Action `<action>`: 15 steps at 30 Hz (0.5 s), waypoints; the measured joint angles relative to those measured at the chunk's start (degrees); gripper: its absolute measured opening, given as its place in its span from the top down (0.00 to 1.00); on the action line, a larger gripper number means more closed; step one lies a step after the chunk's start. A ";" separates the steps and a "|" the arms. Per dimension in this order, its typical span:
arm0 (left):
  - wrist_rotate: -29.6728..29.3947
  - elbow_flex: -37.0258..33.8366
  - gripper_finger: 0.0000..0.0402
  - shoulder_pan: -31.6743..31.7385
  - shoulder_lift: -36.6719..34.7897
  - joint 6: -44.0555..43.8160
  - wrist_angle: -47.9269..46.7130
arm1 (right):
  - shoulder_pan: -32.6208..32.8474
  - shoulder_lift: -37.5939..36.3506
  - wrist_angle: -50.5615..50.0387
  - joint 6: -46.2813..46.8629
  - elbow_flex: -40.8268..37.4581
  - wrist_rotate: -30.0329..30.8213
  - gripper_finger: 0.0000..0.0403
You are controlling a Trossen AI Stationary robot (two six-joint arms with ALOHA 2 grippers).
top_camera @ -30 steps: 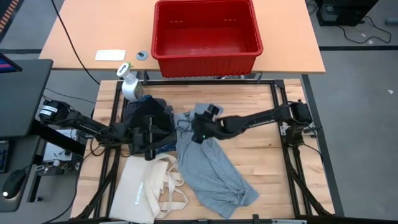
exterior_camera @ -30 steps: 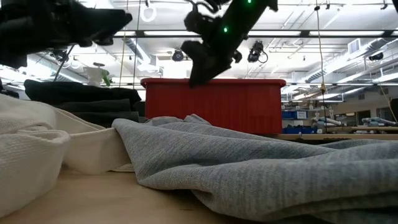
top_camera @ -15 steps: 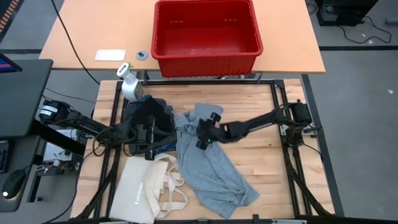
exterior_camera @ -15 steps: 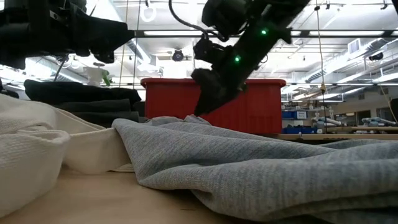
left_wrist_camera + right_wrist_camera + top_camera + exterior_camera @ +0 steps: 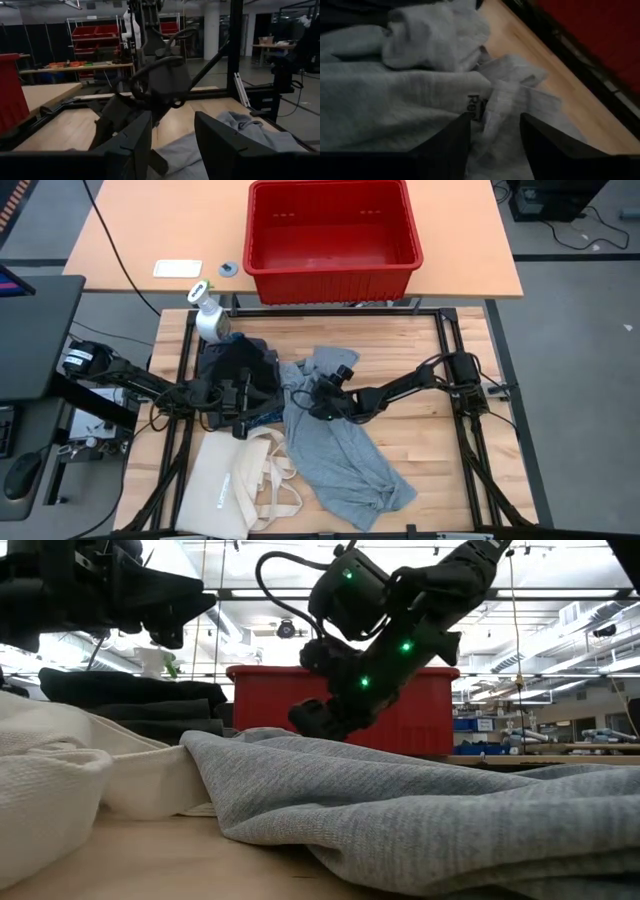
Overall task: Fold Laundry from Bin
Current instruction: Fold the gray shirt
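Note:
A light grey garment [image 5: 338, 452] lies crumpled on the wooden table, its far end beside a heap of dark laundry [image 5: 228, 362]. My right gripper [image 5: 317, 404] is open and slants down at the grey garment's far end, its fingers on either side of the white labels [image 5: 506, 95]. My left gripper [image 5: 244, 392] hovers open and level over the dark heap, with nothing between its fingers [image 5: 172, 122]. The red bin [image 5: 333, 278] stands on the far table. My right gripper [image 5: 495, 122] has its open fingertips down at the grey garment's label end [image 5: 485, 107], coming from the table's right and slanting down. Whether the fingertips touch the cloth, I cannot tell. The garment lies slack on the table.
A cream tote bag [image 5: 228, 480] lies at the near left, its handles against the grey garment. A white spray bottle [image 5: 208, 318] stands at the far left corner. Bare wood lies to the right of the grey garment.
My right gripper has come down from well above the table onto the far end of the grey garment, tipping less steeply downward. My left gripper has stayed in place and rolled a little about its own line. The laundry has not moved.

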 joint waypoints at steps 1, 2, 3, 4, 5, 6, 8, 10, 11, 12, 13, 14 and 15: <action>-0.01 0.00 0.62 0.01 0.00 0.05 -0.01 | 0.12 0.16 0.47 -0.27 0.00 0.55 0.56; -0.01 0.00 0.62 0.01 0.00 0.27 -0.10 | 0.13 0.20 0.64 -0.59 0.02 0.42 0.58; -0.01 0.00 0.62 0.01 0.00 0.33 -0.24 | 0.16 0.20 0.48 -1.01 0.01 0.01 0.61; -0.01 0.00 0.62 0.01 0.00 0.55 -0.29 | 0.15 0.20 0.53 -1.21 0.01 -1.01 0.64; -0.01 0.00 0.62 0.01 0.00 0.74 -0.46 | 0.03 0.29 0.60 -1.22 0.02 -1.66 0.68; -0.01 0.00 0.62 0.01 0.00 0.82 -0.77 | -0.13 0.35 0.34 -0.99 0.02 -1.91 0.73; -0.01 0.00 0.62 0.01 0.02 0.85 -1.10 | -0.22 0.46 -0.11 -0.94 0.02 -1.38 0.86; -0.01 0.00 0.62 0.01 0.02 0.91 -1.20 | -0.26 0.46 0.00 -1.79 0.02 -0.18 0.96; -0.01 0.00 0.62 0.01 0.02 0.92 -1.20 | -0.24 0.36 0.19 -2.50 0.02 0.66 0.97; -0.01 0.00 0.62 0.01 0.02 0.93 -1.20 | -0.22 0.28 0.18 -2.77 0.02 1.33 0.97; -0.01 0.00 0.62 0.01 0.02 0.98 -1.20 | -0.20 0.03 0.14 -3.05 0.02 1.64 0.97; -0.01 0.00 0.62 0.01 0.02 1.23 -1.20 | -0.19 -0.58 -0.25 -3.62 0.02 1.49 0.97; -0.01 0.00 0.62 0.01 0.02 1.51 -1.22 | 0.10 -1.41 -0.64 -4.31 0.00 1.44 0.98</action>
